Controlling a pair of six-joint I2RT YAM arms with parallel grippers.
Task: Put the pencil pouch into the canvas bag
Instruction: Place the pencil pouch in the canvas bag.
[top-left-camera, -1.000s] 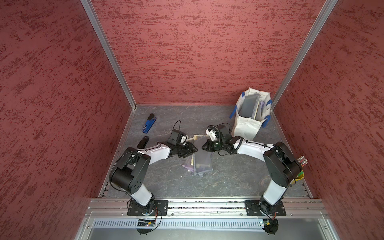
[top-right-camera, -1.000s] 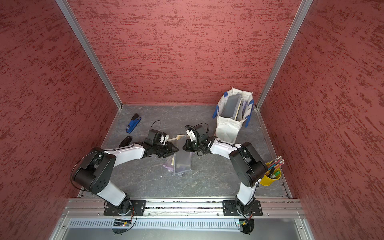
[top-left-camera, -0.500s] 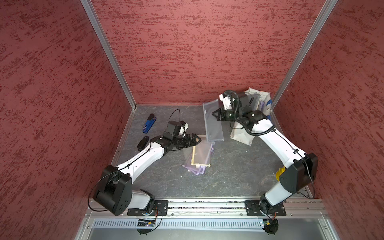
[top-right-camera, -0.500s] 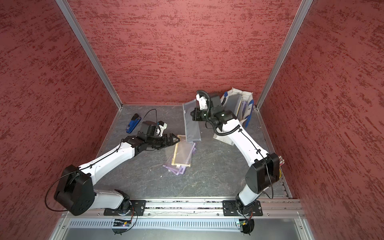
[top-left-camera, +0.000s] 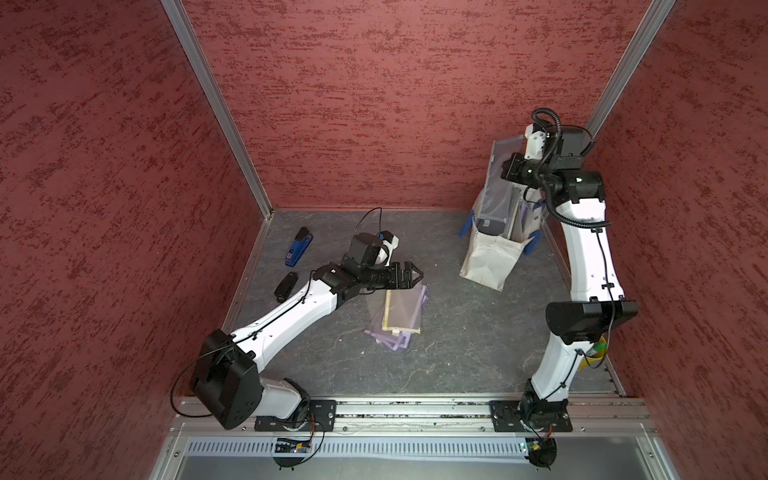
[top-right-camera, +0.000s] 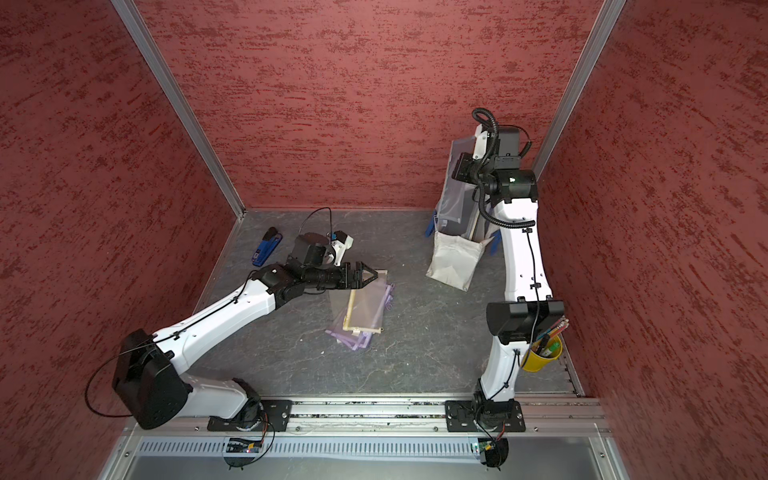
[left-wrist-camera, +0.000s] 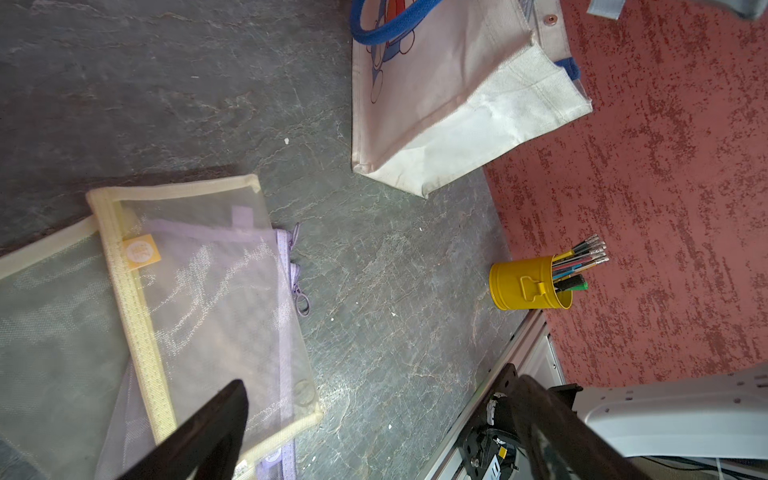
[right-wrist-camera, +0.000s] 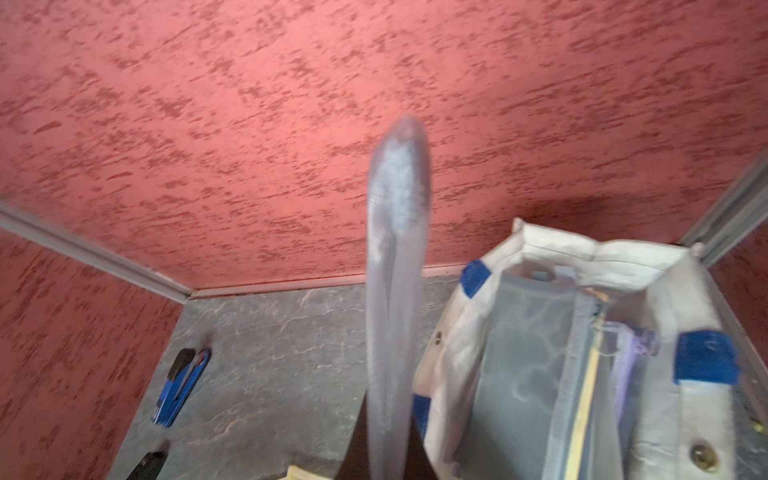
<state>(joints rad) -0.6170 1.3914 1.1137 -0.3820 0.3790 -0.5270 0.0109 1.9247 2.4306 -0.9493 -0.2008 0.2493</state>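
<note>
A translucent grey-blue mesh pencil pouch (top-left-camera: 500, 183) (top-right-camera: 455, 187) hangs edge-on in the right wrist view (right-wrist-camera: 397, 291). My right gripper (top-left-camera: 514, 170) (right-wrist-camera: 390, 419) is shut on its upper end, high at the back right. The pouch's lower end dips into the mouth of the off-white canvas bag (top-left-camera: 490, 257) (top-right-camera: 453, 266) (right-wrist-camera: 561, 249), which has other pouches standing in it. My left gripper (top-left-camera: 415, 274) (top-right-camera: 370, 276) (left-wrist-camera: 380, 384) hovers open and empty over a stack of yellow-trimmed and purple mesh pouches (top-left-camera: 399, 311) (left-wrist-camera: 187, 291) lying on the floor.
A blue stapler (top-left-camera: 298, 247) and a small black object (top-left-camera: 286, 286) lie near the left wall. A yellow cup of pencils (top-right-camera: 540, 353) (left-wrist-camera: 528, 282) stands by the right arm's base. Red walls close in three sides.
My right arm lifted the grey-blue pouch from the floor's middle and carried it up to the canvas bag. My left gripper opened and stayed by the stack of pouches.
</note>
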